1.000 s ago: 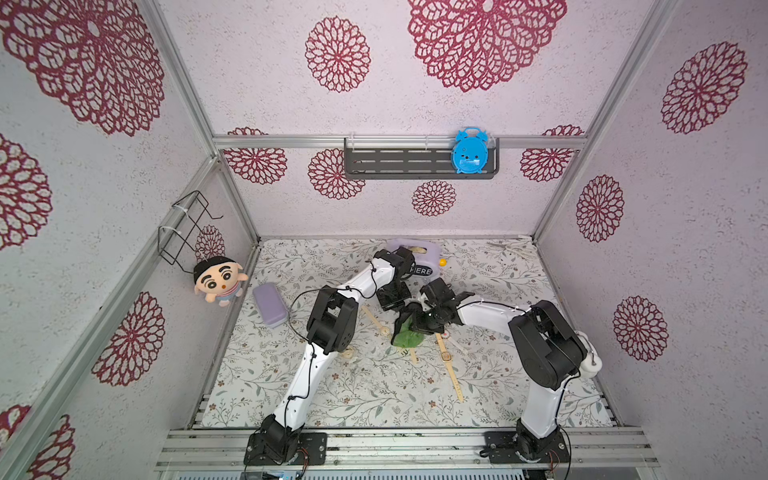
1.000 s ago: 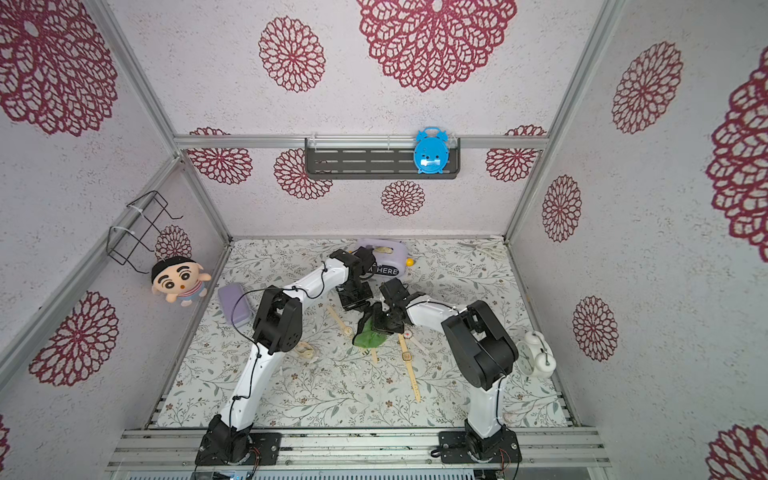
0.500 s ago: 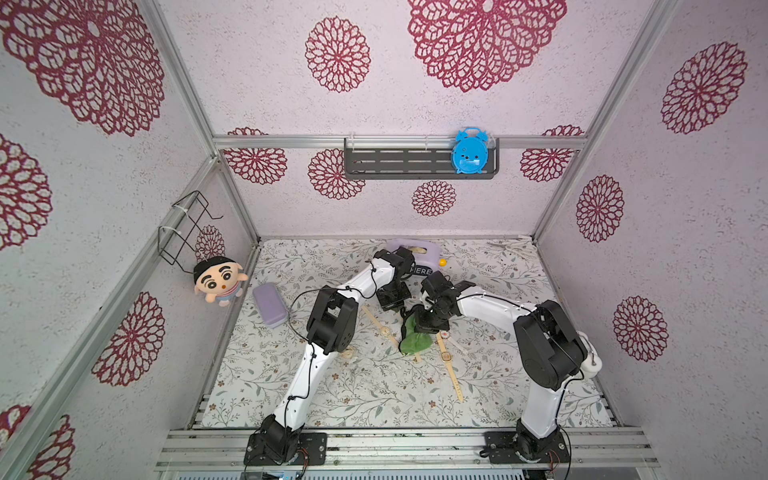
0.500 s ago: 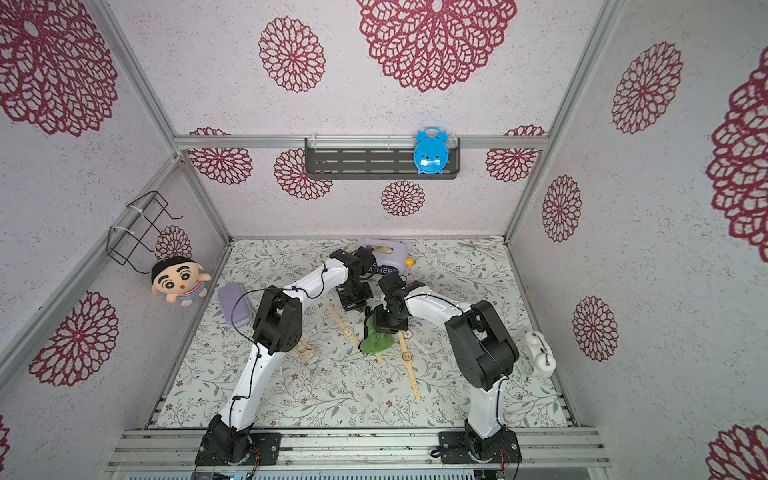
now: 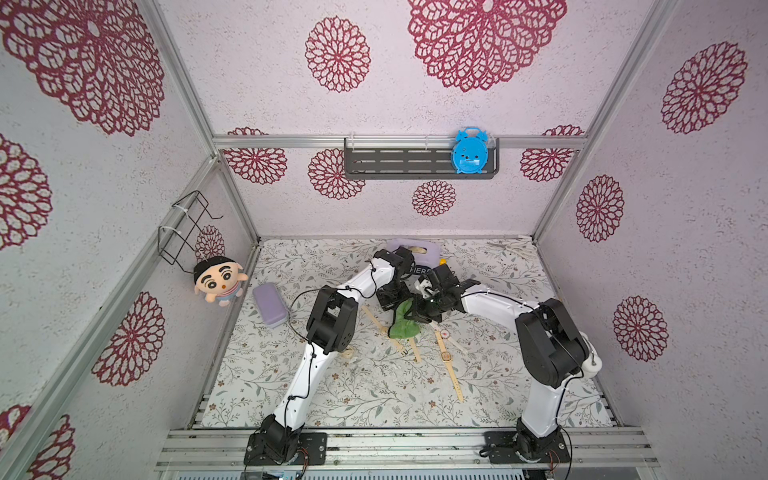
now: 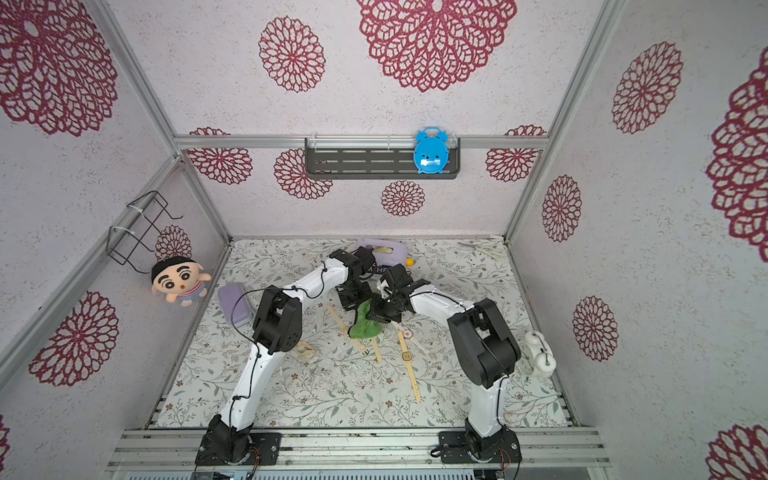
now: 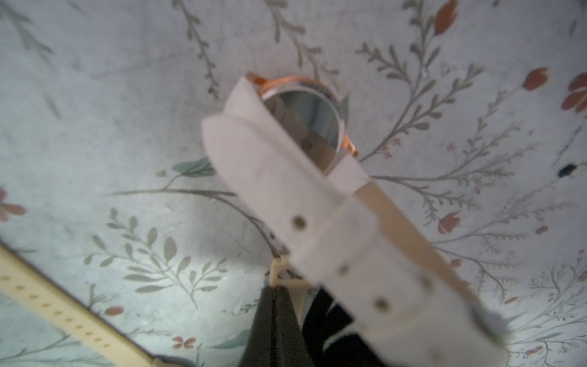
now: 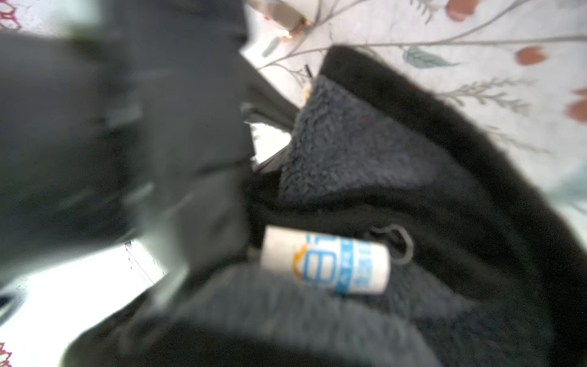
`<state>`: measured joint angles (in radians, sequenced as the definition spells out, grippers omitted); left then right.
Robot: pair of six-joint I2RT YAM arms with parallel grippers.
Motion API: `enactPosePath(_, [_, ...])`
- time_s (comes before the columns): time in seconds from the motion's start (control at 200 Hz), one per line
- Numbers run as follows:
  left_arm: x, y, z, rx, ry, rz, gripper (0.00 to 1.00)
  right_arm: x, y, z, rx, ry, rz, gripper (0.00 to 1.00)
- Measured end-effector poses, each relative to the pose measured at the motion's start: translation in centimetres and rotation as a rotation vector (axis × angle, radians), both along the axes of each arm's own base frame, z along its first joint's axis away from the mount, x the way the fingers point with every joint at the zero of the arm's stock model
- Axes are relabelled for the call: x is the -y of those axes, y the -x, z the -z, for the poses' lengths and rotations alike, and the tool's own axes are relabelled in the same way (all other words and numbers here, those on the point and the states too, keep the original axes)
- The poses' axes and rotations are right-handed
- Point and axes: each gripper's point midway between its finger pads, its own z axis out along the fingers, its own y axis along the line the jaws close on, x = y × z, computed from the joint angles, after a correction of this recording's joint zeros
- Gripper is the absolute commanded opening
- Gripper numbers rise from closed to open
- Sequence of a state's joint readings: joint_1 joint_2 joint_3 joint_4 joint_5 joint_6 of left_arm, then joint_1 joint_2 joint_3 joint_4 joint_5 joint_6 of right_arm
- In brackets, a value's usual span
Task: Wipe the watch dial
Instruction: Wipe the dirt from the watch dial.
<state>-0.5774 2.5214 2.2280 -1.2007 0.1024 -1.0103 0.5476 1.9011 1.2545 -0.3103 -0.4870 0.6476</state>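
Note:
In the left wrist view a watch (image 7: 305, 124) with a rose-gold case and a shiny round face hangs over the floral mat. Its white strap (image 7: 317, 222) runs toward the camera. My left gripper (image 7: 279, 286) is shut on the strap's buckle end. In both top views the left gripper (image 5: 390, 297) and right gripper (image 5: 422, 309) meet at mid-table, hiding the watch. The right gripper is shut on a green cloth (image 5: 405, 324) that droops to the mat. In the right wrist view the cloth (image 8: 365, 152) looks dark, carries a white label (image 8: 327, 259) and hides the jaws.
Two other watches (image 5: 445, 333) (image 5: 446, 356) and a beige strap (image 5: 376, 322) lie just in front of the grippers. A purple case (image 5: 270, 304) sits at the left, a purple box (image 5: 415, 251) at the back, and a white alarm clock (image 6: 536, 353) at the right.
The right gripper has moved a little toward the back with the green cloth, closer to the left gripper. The left arm has stayed in place.

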Motion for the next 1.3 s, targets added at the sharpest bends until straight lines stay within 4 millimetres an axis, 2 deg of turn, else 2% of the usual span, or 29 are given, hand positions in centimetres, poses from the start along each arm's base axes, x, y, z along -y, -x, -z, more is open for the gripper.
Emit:
enactPosePath(0.11, [0.0,0.0,0.0,-0.001,0.000,-0.001,0.00,-0.1,0.3,2.4,-0.046,0.017,-0.009,0.00])
enactPosePath(0.415, [0.0,0.0,0.0,-0.002,0.002,-0.010,0.00,0.1,0.8,2.7,0.038,0.110,-0.078,0.00])
enactPosePath(0.61, [0.0,0.0,0.0,-0.002,0.002,-0.012,0.00,1.9,1.4,2.8,0.094,0.218,-0.084,0.00])
enactPosePath(0.786, [0.0,0.0,0.0,-0.002,0.002,-0.012,0.00,4.1,2.6,3.1,0.071,0.321,-0.088,0.00])
enactPosePath(0.896, [0.0,0.0,0.0,-0.002,0.002,-0.012,0.00,4.7,2.9,2.9,0.057,0.352,-0.097,0.00])
enactPosePath(1.026, [0.0,0.0,0.0,-0.002,0.002,-0.012,0.00,4.5,2.9,1.9,0.041,0.348,-0.109,0.00])
enactPosePath(1.301, [0.0,0.0,0.0,-0.002,0.002,-0.012,0.00,1.3,1.5,-0.9,0.046,0.141,-0.099,0.00])
